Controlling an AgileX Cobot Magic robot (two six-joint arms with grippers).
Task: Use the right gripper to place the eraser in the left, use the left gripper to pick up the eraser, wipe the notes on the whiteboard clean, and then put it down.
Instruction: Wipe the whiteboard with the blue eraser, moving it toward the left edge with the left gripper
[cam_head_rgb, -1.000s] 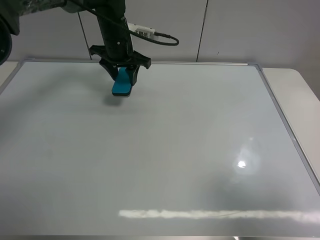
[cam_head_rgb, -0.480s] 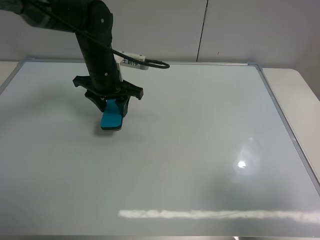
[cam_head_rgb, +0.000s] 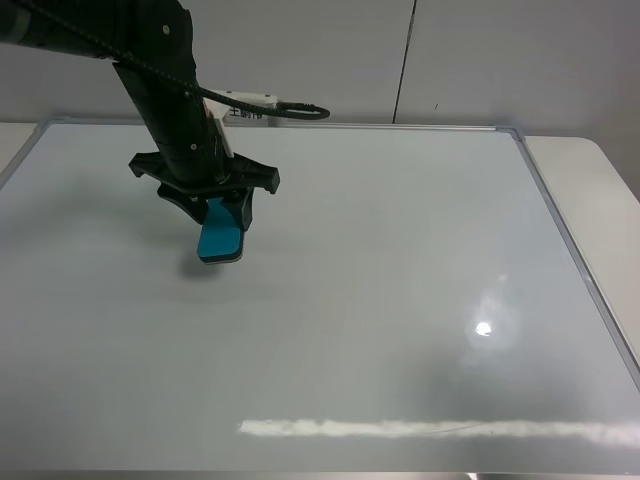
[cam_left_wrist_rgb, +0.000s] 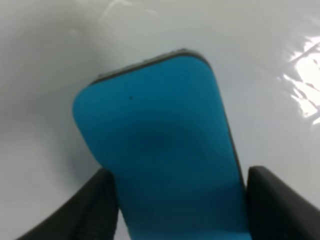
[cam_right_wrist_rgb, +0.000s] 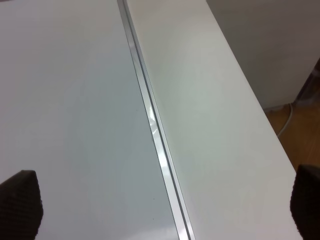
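Left tool (cam_head_rgb: 222, 215) clenches the blue eraser (cam_head_rgb: 220, 238), which projects below it above the whiteboard (cam_head_rgb: 400, 250)

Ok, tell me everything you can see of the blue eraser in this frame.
The blue rectangular eraser has rounded corners, a smooth matte top and a thin dark layer along its edge, seen in the left wrist view. The left gripper jaws clamp its upper end. It tilts downward, lower end above the white glossy whiteboard, not touching it.
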